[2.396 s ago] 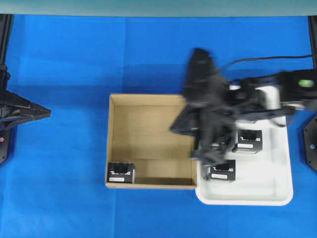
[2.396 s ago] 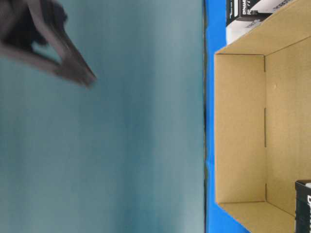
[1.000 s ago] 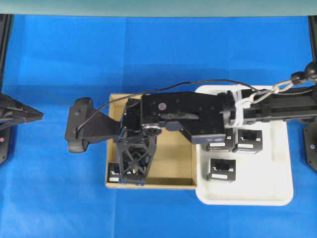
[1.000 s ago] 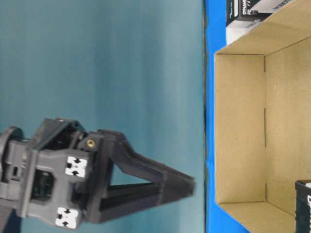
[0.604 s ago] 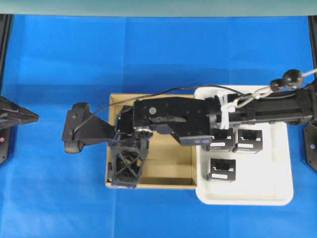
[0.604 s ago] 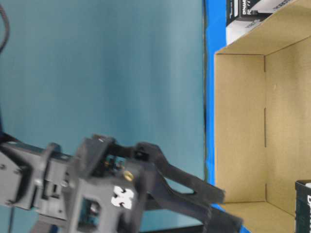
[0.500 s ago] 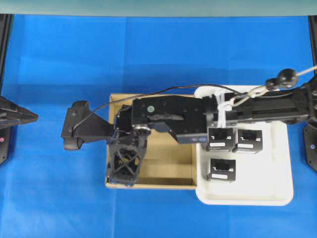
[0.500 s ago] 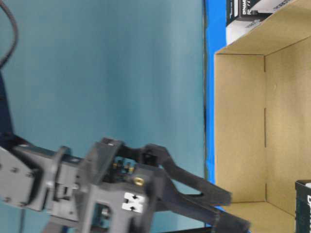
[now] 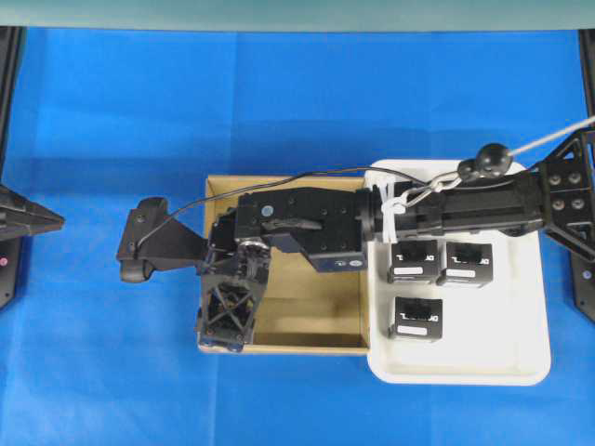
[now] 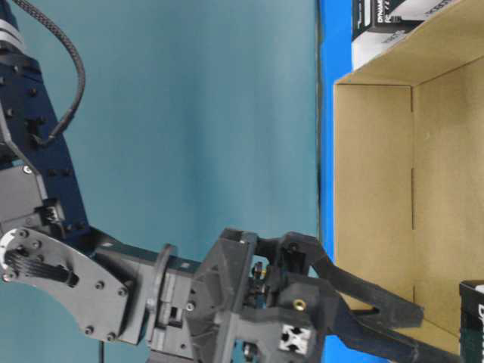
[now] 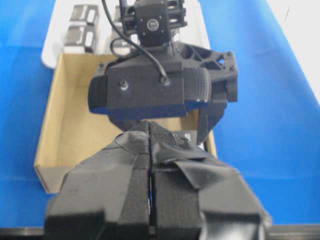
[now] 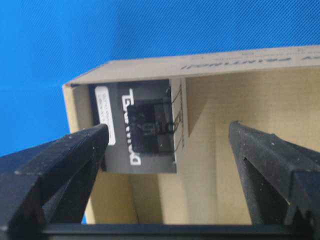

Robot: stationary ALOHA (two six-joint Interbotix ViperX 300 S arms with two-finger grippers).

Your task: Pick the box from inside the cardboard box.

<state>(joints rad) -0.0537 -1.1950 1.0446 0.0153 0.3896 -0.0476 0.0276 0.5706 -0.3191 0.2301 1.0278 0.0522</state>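
Observation:
The cardboard box (image 9: pixel 279 190) sits mid-table. One black box (image 12: pixel 135 127) with white lettering rests in its front-left corner, also seen at table level (image 10: pixel 473 318). In the overhead view my right arm hides it. My right gripper (image 9: pixel 221 339) reaches across and hangs open just above that corner. In the right wrist view its fingers (image 12: pixel 65 160) straddle the black box with a wide gap, touching nothing. One finger sits near the carton's left wall. My left gripper (image 9: pixel 51 221) stays at the far left edge, and its pads (image 11: pixel 149 150) are pressed together on nothing.
A white tray (image 9: pixel 521 362) touches the carton's right side and holds five black boxes (image 9: pixel 416 319). The right arm's forearm (image 9: pixel 465 209) and cable (image 9: pixel 316 172) span the tray and the carton. Blue cloth (image 9: pixel 112 111) covers the table.
The right gripper has moved lower and toward the carton's front-left corner, and its jaws have spread wide. The left gripper has drawn back slightly to the left.

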